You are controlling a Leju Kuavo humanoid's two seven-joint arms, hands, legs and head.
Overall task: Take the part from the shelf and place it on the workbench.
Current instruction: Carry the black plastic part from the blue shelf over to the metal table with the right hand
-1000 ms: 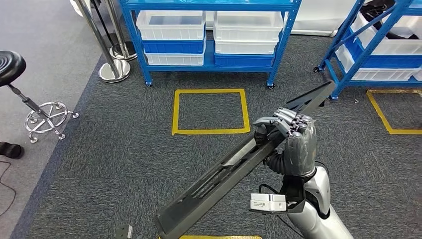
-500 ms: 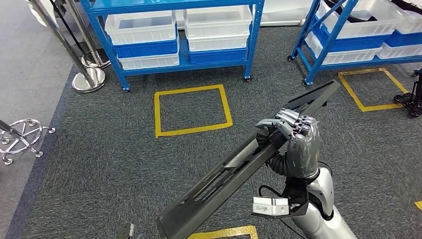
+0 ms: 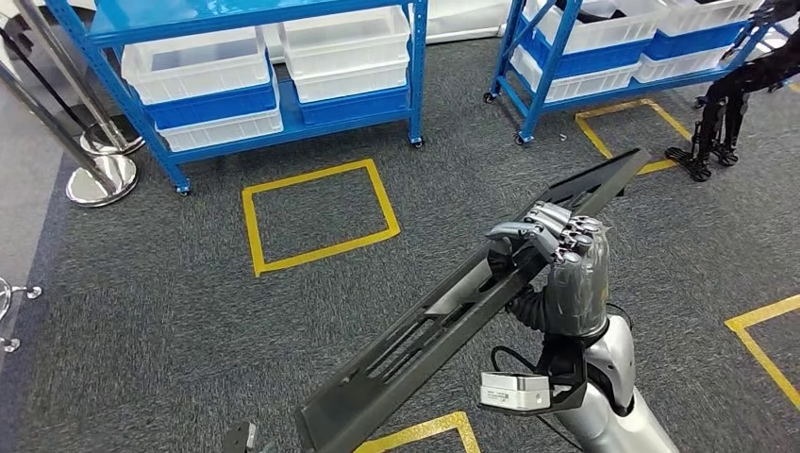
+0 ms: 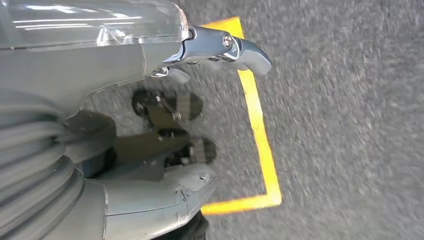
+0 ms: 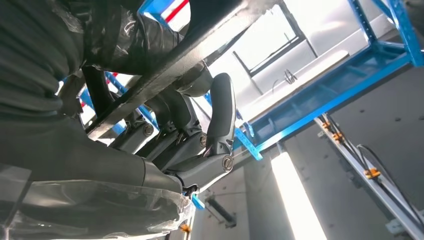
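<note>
The part (image 3: 443, 321) is a long, dark, slotted metal rail. It runs on a slant from the bottom middle of the head view up toward the right. My right hand (image 3: 557, 260) grips it a little above its middle, with the fingers wrapped over its top edge. In the right wrist view the rail (image 5: 200, 45) crosses in front of the curled fingers (image 5: 190, 130). My left hand (image 4: 170, 125) hangs over the grey carpet with its fingers apart and nothing in it.
A blue shelf (image 3: 412, 85) with white bins (image 3: 203, 61) stands at the back left, and a second blue shelf (image 3: 528, 85) at the back right. Yellow tape squares (image 3: 316, 212) mark the carpet. A chrome post base (image 3: 99, 179) sits far left and a black stand (image 3: 717, 123) far right.
The whole picture has slid left, so the camera has turned right. The stool has almost left the picture and a black stand has come in. My right hand still holds the rail the same way.
</note>
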